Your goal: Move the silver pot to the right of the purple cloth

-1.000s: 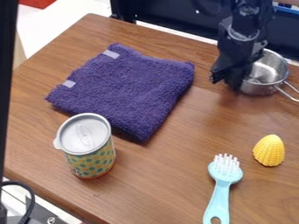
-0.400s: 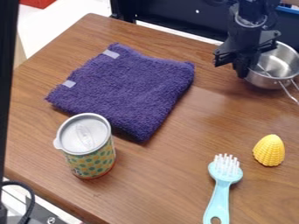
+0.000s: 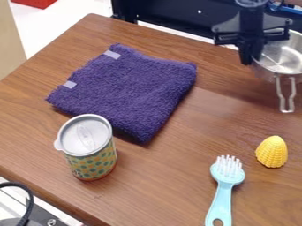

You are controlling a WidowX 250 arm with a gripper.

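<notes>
While mouth-up, pot [image 3: 282, 59], handle [image 3: 286, 111] toward camera.

From close above, one camera looks slantwise down on the table [image 3: 159, 185].

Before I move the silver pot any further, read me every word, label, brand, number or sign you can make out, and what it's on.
No text can be read.
Green-and-yellow dotted cup: small dark mark near the base, too small to read.
Its pale round lid: faint marking, unreadable.
Folded purple terry cloth: two pale tags, no letters discernible.
Silver metal pot: no lettering visible.
</notes>
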